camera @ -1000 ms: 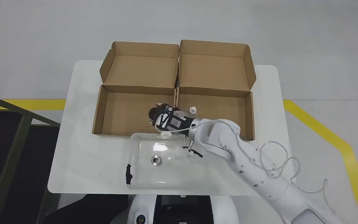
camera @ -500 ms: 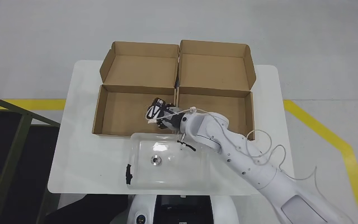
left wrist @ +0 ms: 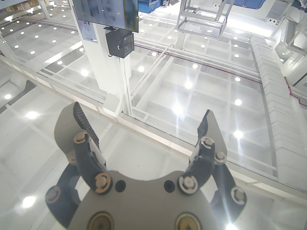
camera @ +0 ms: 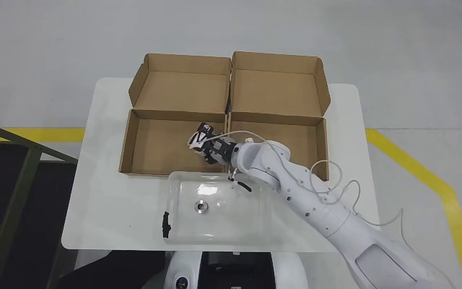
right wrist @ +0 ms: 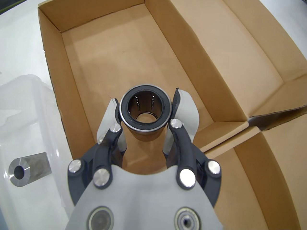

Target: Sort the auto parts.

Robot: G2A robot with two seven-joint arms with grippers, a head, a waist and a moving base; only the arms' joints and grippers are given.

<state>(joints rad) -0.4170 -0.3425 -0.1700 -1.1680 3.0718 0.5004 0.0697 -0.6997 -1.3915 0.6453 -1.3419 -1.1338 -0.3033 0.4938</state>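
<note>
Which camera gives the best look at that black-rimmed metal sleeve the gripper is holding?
The right wrist view: the sleeve sits close up in the right gripper, open end facing the camera. In the top view it is tiny and mostly hidden by the gripper. The left wrist view points at the ceiling.

Bright, even overhead light is washing out the white desk (camera: 108,188); ceiling lamps (left wrist: 177,109) are flaring into starbursts in the left wrist view, straight lines bowing toward its edges
</note>
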